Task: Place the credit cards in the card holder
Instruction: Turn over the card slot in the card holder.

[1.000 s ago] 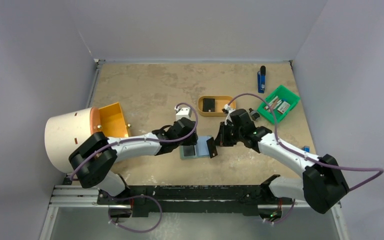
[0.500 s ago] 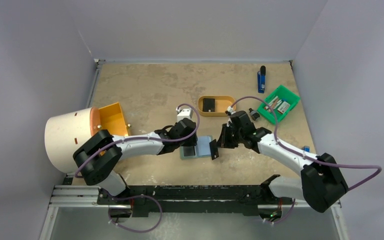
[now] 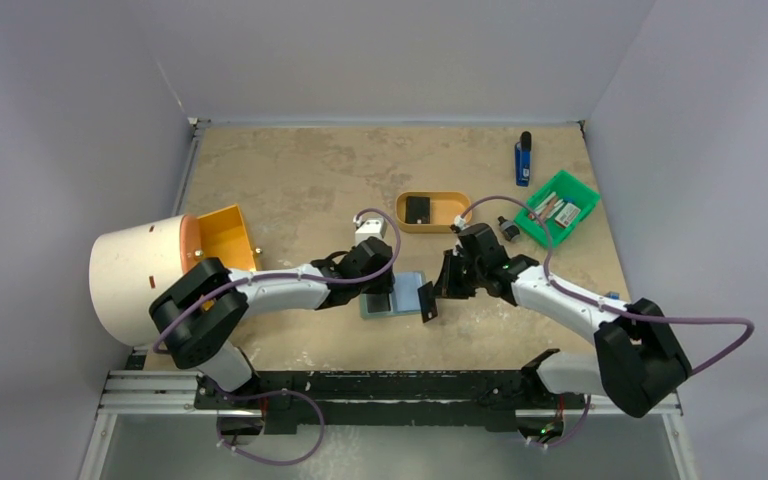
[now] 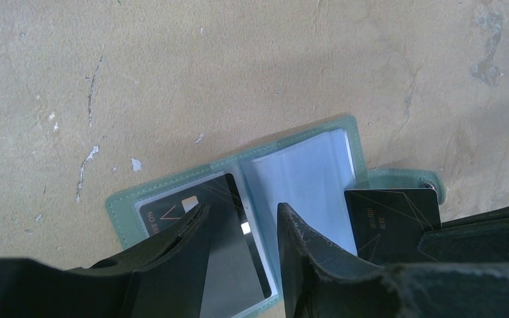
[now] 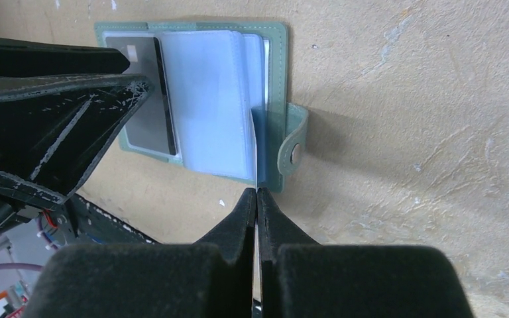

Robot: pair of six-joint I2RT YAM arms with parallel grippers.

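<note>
The card holder [image 3: 405, 288] lies open and flat near the middle of the near edge of the tabletop [image 3: 300, 180], with one black card [image 4: 228, 265] tucked into its left half. The left gripper [image 4: 242, 228] is over that half, fingers spread and grasping nothing. The right gripper [image 5: 257, 199] is clenched on a second black card [image 4: 388, 222], held on edge just beside the snap tab [image 5: 291, 149].

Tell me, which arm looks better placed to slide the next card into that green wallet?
Right: the right gripper is shut on a black card, edge-on beside the open card holder near its snap tab. The left gripper is open over the holder, gripping no card.
</note>
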